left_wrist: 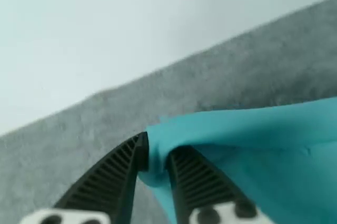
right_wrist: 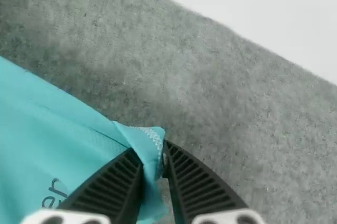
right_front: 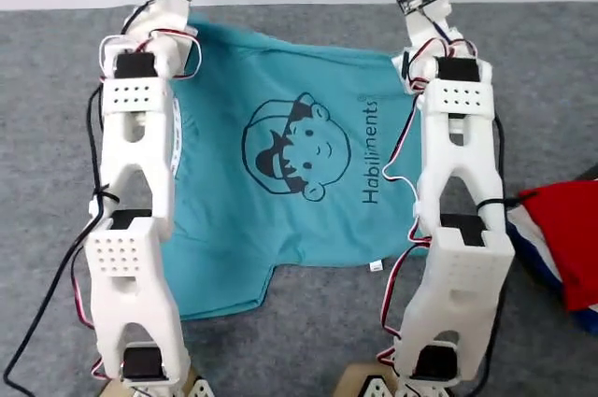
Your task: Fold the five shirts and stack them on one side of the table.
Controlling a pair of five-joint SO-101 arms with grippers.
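Observation:
A teal shirt (right_front: 280, 163) with a dark cartoon print lies spread on the grey felt table between my two white arms. My left gripper (left_wrist: 155, 153) is shut on the teal shirt (left_wrist: 253, 139) at a far corner, near the table's back edge. My right gripper (right_wrist: 152, 155) is shut on the other far corner of the teal shirt (right_wrist: 47, 134), the cloth bunched between its black ribbed fingers. In the high view the left gripper (right_front: 173, 19) and right gripper (right_front: 425, 28) sit at the shirt's far edge.
A red, white and blue garment (right_front: 565, 238) lies at the table's right edge. Grey felt (right_front: 308, 341) shows in front of the shirt. A pale wall runs behind the table's back edge (right_front: 299, 5).

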